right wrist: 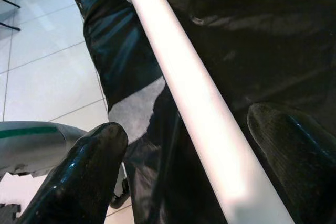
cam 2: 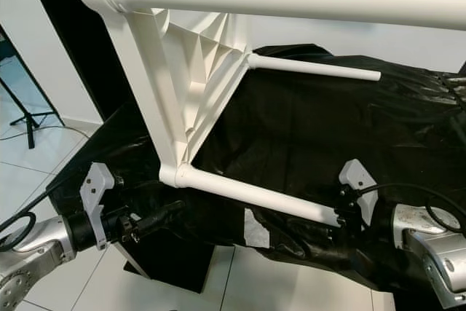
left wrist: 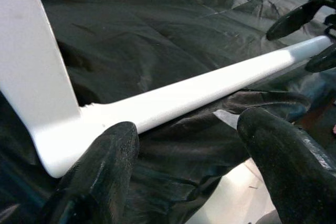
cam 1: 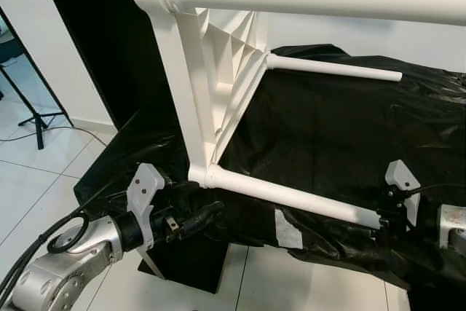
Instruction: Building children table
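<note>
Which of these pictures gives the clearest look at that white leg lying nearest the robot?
The left eye view: the near white leg shows whole, from its corner joint to its free end over the black sheet. The right eye view matches it. The right wrist view shows just a close stretch of it between black fingers; the left wrist view shows nearly all of it.

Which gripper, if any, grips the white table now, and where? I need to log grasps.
The right gripper has its fingers around the free end of the lower leg; whether they clamp it cannot be told. The left gripper is open, holding nothing.
</note>
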### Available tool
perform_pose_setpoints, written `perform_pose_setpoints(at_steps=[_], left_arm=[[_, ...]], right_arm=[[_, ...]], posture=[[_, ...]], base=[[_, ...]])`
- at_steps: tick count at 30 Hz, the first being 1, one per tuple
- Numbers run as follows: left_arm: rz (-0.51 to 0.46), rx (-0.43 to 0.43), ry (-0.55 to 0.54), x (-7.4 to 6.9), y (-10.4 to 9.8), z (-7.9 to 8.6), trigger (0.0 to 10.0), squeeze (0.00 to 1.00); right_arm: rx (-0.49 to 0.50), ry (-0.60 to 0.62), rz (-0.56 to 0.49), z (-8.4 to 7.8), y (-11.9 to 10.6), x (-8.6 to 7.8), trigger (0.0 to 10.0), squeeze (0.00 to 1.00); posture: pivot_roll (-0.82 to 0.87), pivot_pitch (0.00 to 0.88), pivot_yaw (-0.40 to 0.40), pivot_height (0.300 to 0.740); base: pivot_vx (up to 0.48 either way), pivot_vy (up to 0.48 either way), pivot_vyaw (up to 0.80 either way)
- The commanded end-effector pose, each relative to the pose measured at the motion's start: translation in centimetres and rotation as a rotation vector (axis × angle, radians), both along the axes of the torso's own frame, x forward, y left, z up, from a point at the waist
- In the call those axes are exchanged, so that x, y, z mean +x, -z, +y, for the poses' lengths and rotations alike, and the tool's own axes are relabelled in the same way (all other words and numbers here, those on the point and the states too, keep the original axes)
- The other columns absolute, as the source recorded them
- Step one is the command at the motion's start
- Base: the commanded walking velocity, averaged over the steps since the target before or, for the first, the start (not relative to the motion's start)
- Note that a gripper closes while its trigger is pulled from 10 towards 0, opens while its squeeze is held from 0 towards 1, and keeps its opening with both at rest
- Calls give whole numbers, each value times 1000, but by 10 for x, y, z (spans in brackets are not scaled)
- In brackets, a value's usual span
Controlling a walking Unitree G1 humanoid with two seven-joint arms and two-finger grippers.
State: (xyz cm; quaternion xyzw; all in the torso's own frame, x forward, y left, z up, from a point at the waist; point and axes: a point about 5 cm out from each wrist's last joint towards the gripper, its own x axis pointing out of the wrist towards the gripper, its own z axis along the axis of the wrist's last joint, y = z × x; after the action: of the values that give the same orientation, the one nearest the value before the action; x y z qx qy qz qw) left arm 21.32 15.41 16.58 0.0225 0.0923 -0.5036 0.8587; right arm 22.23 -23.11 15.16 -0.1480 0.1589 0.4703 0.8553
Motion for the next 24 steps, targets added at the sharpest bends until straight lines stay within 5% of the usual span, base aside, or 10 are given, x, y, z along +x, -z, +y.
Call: perform_pose_setpoints(at_steps=[1, 9, 14, 24], left_arm=[[4, 26, 57, 2, 0, 2, 10000, 0], [-36, 26, -8, 13, -2, 3, 10000, 0], [-149, 28, -233, 44, -13, 12, 10000, 0], [-198, 16, -437, 70, -18, 26, 10000, 0]], right_arm=[[-13, 3, -13, -1, -3, -3, 10000, 0], [38, 132, -173, 12, -10, 13, 10000, 0], [258, 365, -368, 50, -24, 33, 10000, 0], [384, 576, -447, 62, -23, 46, 10000, 0]], posture=[[-42, 0, 44, 740], [-40, 0, 41, 740], [-27, 0, 38, 740], [-9, 0, 31, 740]], base=[[0, 0, 0], [0, 0, 0], [0, 0, 0], [0, 0, 0]])
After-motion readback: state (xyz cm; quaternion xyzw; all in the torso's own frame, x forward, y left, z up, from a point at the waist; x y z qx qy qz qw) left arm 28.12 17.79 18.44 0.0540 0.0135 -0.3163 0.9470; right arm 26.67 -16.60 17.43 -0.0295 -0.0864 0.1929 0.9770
